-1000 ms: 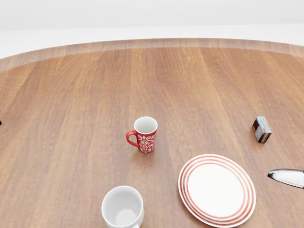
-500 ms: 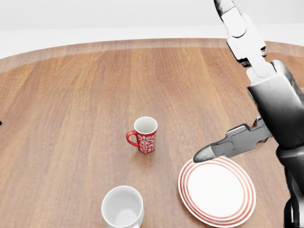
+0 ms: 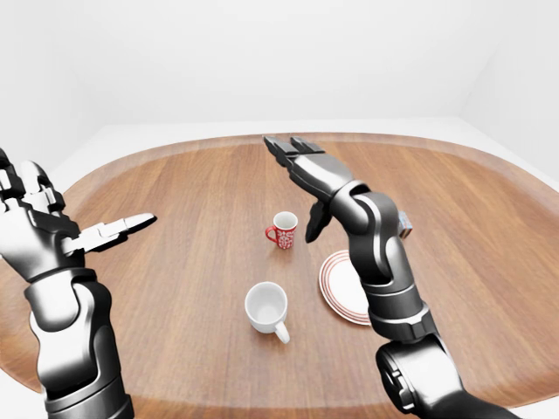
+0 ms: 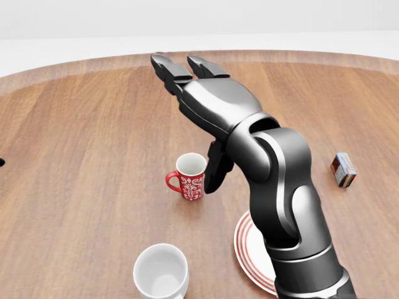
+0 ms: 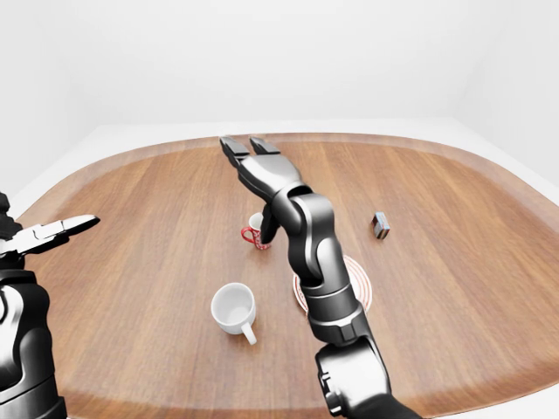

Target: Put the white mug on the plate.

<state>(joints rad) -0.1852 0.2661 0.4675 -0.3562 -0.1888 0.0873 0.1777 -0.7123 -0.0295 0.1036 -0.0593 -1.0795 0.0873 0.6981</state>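
The white mug (image 4: 161, 272) stands upright on the wooden table at the bottom of the head view, with its handle toward the bottom edge (image 3: 281, 333). The white plate with red rings (image 4: 249, 248) lies to its right, partly hidden by my right forearm. My right hand (image 4: 194, 115) is open and empty, fingers spread, raised over the table above and beyond the white mug. Its thumb (image 4: 215, 174) hangs beside a red patterned mug. My left hand (image 3: 96, 231) is open and empty, held up at the left, away from the mug and plate.
A red patterned mug (image 4: 190, 176) stands above the white mug in the head view, to the upper left of the plate. A small box (image 4: 343, 169) lies at the right. The round table's rim (image 4: 93, 64) curves across the top.
My right arm has swung in from the right edge, up and leftward, and the hand now hangs over the middle of the table and the forearm covers part of the plate. Mugs, plate and camera have not moved.
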